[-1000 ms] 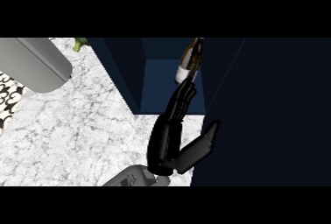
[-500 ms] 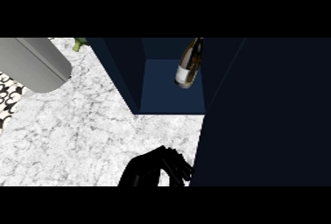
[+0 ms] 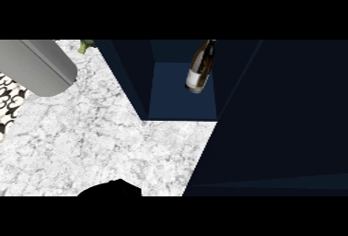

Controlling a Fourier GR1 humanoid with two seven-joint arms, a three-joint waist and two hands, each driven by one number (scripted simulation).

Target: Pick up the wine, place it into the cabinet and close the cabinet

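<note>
The dark glass wine bottle [image 3: 198, 69] stood inside the navy cabinet [image 3: 182, 102]. Its door [image 3: 285, 115] hung open, so closing was left. Below the cabinet, the black hand's [image 3: 112, 189] grip could not be told.

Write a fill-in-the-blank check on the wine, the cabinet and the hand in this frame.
1. The wine bottle is inside the dark blue ____.
2. Its door is ____.
3. The black hand shows at the view's ____ edge, apart from the bottle.
Missing words: cabinet; open; lower.
</note>
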